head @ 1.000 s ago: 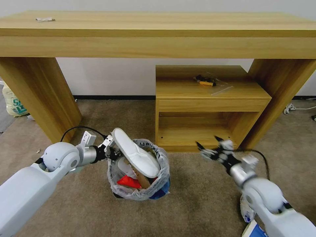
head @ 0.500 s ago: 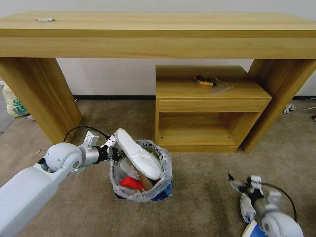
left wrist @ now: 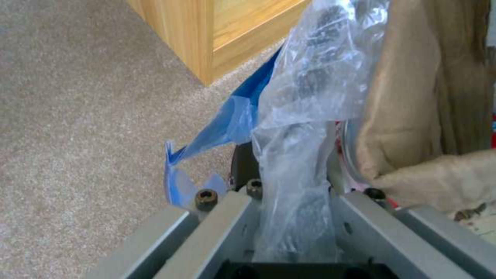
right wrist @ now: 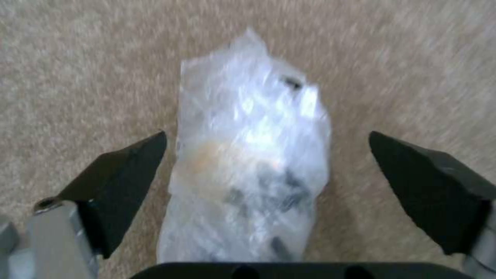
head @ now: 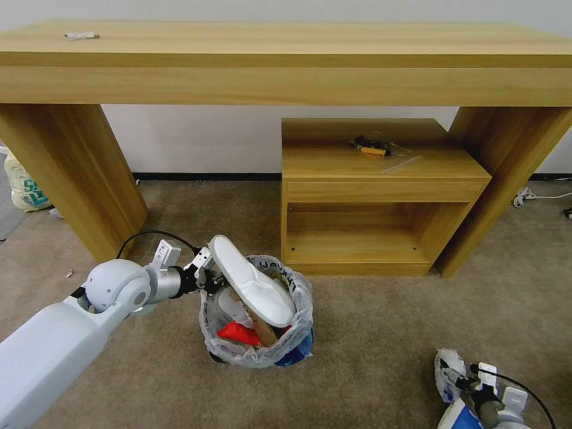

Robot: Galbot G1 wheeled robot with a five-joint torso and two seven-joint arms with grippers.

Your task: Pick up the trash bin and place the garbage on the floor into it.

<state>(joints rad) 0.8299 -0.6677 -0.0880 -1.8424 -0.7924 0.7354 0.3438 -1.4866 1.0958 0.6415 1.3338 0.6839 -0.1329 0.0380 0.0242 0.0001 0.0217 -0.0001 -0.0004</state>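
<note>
Your left gripper (head: 205,275) is clamped on the rim of the trash bin (head: 257,351), its fingers (left wrist: 227,228) pinching the crinkly clear liner bag (left wrist: 305,128) between them, with a blue flap of bag (left wrist: 217,128) hanging just beside. Whether the bin rests on the beige carpet floor (head: 369,333) or hangs just off it, you cannot tell. A white slipper (head: 250,280) leans tilted across the bin's mouth, its heel end up by your left gripper, and below it inside the bin lie a red wrapper (head: 238,333) and a cardboard scrap (head: 256,322). The bin stands just in front of the low wooden cabinet (head: 381,190), near that cabinet's left front corner, in front of the long wooden desk (head: 286,59). Your right gripper (right wrist: 269,170) is well to the right of the bin, low over the carpet, its black fingers (right wrist: 124,174) spread wide on either side of a crumpled clear plastic bag (right wrist: 253,162) lying on the floor, not gripping it. In the head view that same piece of litter (head: 448,369) lies next to a blue-white paper cup (head: 456,417).
</note>
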